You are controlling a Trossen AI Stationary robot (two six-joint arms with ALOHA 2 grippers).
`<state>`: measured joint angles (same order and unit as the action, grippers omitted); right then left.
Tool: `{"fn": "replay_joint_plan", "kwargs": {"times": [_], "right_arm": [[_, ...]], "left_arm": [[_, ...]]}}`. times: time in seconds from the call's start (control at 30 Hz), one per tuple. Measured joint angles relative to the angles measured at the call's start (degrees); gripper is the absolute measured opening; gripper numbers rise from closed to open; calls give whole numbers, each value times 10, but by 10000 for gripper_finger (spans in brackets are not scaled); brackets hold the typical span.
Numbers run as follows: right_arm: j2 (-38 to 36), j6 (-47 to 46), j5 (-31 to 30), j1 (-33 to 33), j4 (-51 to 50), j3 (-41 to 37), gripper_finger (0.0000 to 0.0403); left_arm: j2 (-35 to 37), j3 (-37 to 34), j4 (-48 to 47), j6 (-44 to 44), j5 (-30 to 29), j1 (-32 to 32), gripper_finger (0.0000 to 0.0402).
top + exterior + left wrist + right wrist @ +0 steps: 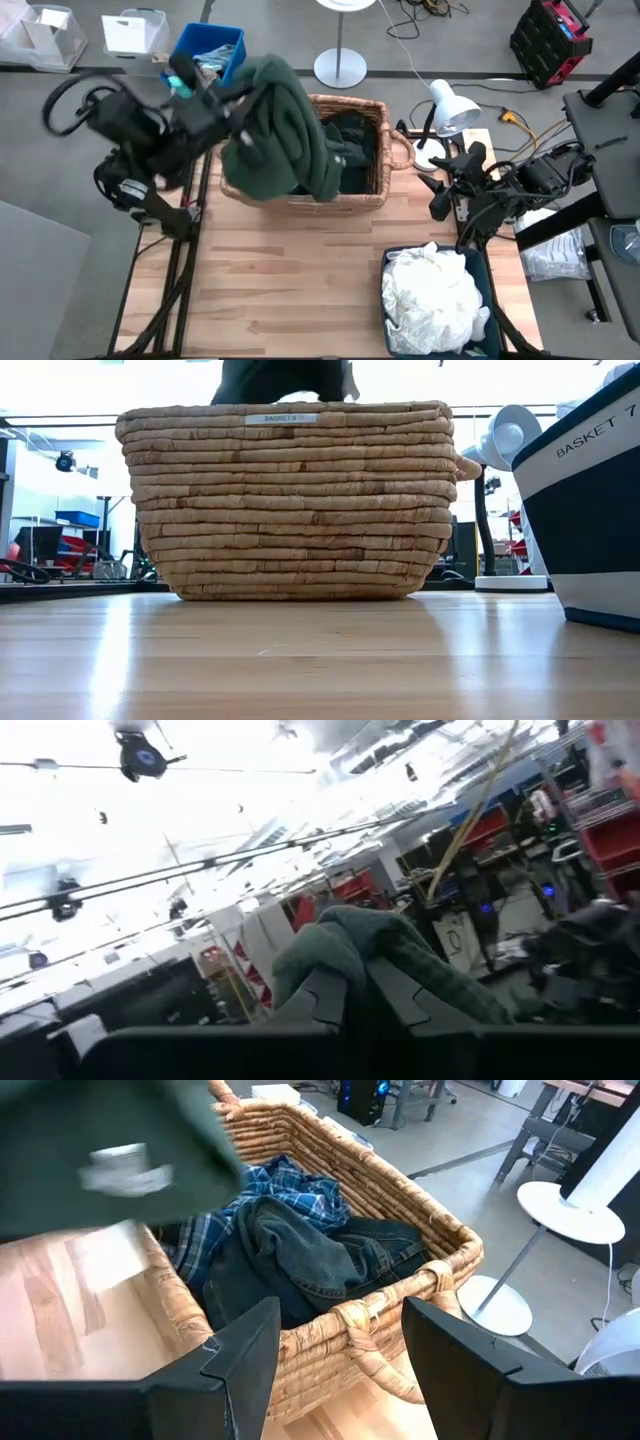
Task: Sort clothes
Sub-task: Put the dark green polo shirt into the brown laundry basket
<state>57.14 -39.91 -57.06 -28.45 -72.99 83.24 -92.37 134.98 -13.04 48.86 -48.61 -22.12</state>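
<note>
Tabletop [300, 270] carries a wicker basket [365, 190] of dark clothes [352, 150]. Above its left rim hangs a dark green garment [290, 120], pinched in the left claw [355, 995]. Right claw [340, 1355] waits spread beside the basket.

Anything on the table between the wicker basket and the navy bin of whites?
Nothing: in the high view, bare wood separates the wicker basket from the navy bin of white clothes.
</note>
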Motion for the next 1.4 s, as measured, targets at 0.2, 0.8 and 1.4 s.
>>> {"fn": "replay_joint_plan", "kwargs": {"times": [0.2,0.8,1.4], "right_arm": [[0,-14,0,0,0,0,203],[0,-40,-1,0,0,0,203],[0,-67,-1,0,-5,-2,203]], "left_arm": [[4,0,0,-39,55,99,0],[-71,-1,-112,-395,331,422,0],[-81,0,-360,-481,356,471,0]]}}
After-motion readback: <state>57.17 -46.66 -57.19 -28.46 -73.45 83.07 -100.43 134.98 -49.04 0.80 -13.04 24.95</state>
